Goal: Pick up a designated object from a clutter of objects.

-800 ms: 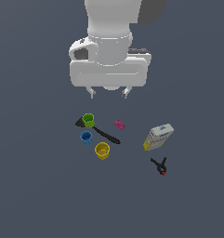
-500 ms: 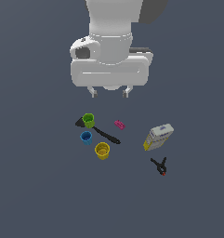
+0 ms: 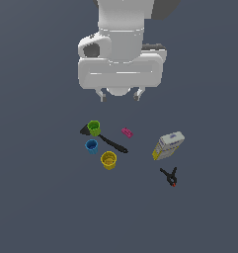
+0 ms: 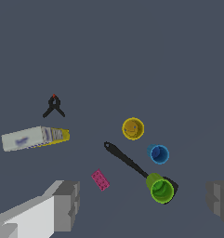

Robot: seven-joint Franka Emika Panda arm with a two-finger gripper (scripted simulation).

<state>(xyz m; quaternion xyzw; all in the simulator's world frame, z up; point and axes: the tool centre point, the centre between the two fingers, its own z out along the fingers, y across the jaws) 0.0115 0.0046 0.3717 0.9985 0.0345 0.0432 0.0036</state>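
Above the clutter, the gripper point(image 3: 120, 96) hangs with its jaws spread wide and nothing between them; in the wrist view its two grey fingers point(image 4: 67, 204) sit far apart at either side of the frame. Below it on the dark floor point(image 3: 41, 197), the clamp point(image 3: 170, 176) lies alone at the exterior view's lower right, handles splayed and a red tip showing, near the box point(image 3: 168, 145) but apart from it. The box is white with a yellow end and stands upright. Toward the exterior view's left sits the rest of the group: a green cup point(image 3: 94, 128) resting at the spatula's point(image 3: 108, 142) broad end, a blue cup point(image 3: 91, 146) just beside the spatula, and a yellow cup point(image 3: 108, 160) near the handle's tip. A small pink piece point(image 3: 127, 132) lies between the spatula and the box. In the wrist view the clamp point(image 4: 53, 105) appears past the box, well apart from the cups.
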